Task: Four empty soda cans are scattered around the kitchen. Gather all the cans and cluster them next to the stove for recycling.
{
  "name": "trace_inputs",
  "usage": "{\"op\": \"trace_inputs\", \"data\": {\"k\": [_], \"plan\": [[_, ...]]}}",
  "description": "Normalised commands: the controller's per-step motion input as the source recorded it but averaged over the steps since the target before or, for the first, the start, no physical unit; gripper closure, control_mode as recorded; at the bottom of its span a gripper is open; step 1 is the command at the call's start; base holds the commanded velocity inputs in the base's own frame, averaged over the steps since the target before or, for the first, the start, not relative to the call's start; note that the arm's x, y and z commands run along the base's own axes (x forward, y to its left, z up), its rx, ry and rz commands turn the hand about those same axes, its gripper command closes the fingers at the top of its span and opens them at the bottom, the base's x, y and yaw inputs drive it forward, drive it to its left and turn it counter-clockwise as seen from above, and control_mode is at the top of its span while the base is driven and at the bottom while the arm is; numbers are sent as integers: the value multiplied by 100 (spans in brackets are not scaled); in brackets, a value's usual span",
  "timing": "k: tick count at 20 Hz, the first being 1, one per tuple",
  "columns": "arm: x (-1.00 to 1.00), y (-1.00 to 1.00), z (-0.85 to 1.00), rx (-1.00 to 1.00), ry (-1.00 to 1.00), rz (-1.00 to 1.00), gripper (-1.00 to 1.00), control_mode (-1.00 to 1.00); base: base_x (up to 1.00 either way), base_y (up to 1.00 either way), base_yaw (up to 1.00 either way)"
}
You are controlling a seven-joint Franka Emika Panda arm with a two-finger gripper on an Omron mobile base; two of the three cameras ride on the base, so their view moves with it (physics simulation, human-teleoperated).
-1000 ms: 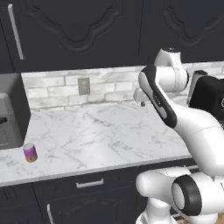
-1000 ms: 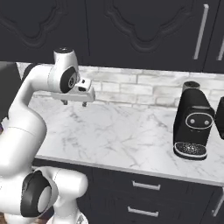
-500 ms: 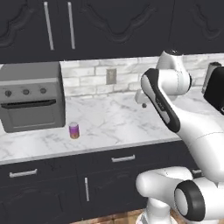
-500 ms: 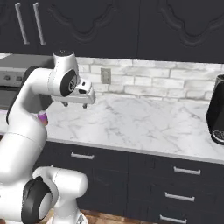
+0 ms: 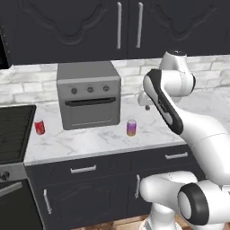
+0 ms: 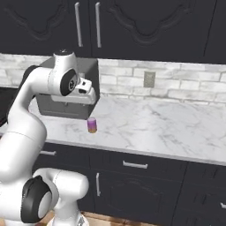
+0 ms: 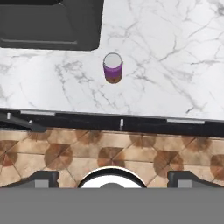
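on your far left in the left base view sits the stove (image 5: 13, 132), its dark cooktop level with the white marble tabletop (image 5: 94, 139). just right of the stove you have a red soda can (image 5: 39, 127) standing upright on the tabletop, near the left front corner of the grey toaster oven (image 5: 89, 94). moving right, the purple-pink soda can (image 5: 131, 127) stands upright off the toaster oven's right front corner, apart from it and close to the tabletop's near edge; from the hand view you look down on its silver top (image 7: 113, 67). further right and above that can, the gripper (image 5: 144, 101) hangs over the floor just in front of the tabletop with its jaws spread wide and nothing between them, well clear of both cans.
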Motion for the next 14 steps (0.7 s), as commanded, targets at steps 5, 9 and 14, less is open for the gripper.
{"op": "trace_inputs", "data": {"k": [5,9,14], "plan": [[0,0,0,0,0,0,-100,100,38,37,0],[0,0,0,0,0,0,-100,100,60,0,0],[0,0,0,0,0,0,-100,100,60,-2,0]]}}
